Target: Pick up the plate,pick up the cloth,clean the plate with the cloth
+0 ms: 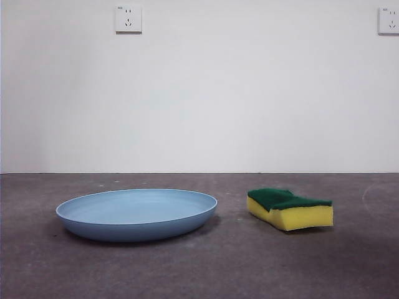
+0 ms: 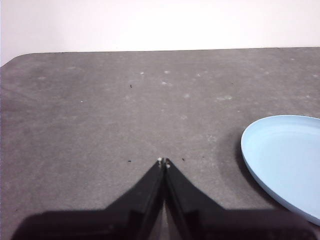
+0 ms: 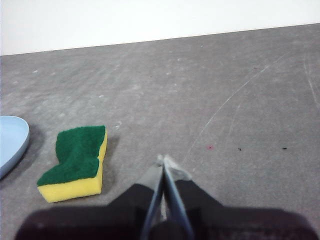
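Observation:
The light-blue plate point(image 1: 137, 213) lies flat on the grey table, left of centre in the front view. The cloth, a yellow sponge with a green scouring top point(image 1: 290, 208), lies to its right, apart from it. My left gripper point(image 2: 164, 162) is shut and empty above bare table; the plate's rim point(image 2: 285, 160) shows off to one side of it. My right gripper point(image 3: 163, 161) is shut and empty; the sponge point(image 3: 76, 161) lies on the table to one side of it, with the plate's edge point(image 3: 11, 142) beyond. Neither arm shows in the front view.
A white wall stands behind the table, with two sockets point(image 1: 128, 18) point(image 1: 388, 20) high up. The grey tabletop point(image 1: 199, 268) is scuffed and scratched. Its far edge point(image 2: 150, 51) meets the wall.

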